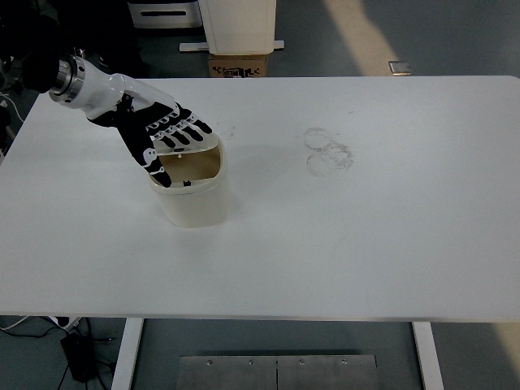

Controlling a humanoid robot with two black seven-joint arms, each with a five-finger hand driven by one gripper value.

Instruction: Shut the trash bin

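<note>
A small cream trash bin [195, 199] stands on the white table [366, 227], left of centre. Its hinged lid [188, 149] is tilted down over the back of the opening, and part of the brown inside still shows at the front. My left hand [162, 134] reaches in from the upper left and lies flat on the lid, its black-and-white fingers [188, 132] spread and holding nothing. The thumb hangs down over the bin's left rim. The right arm is out of view.
Faint ring marks [329, 152] stain the table right of the bin. Beyond the far edge stand a cardboard box [240, 65] and a white cabinet [238, 24]. Cables [49, 325] hang under the near left corner.
</note>
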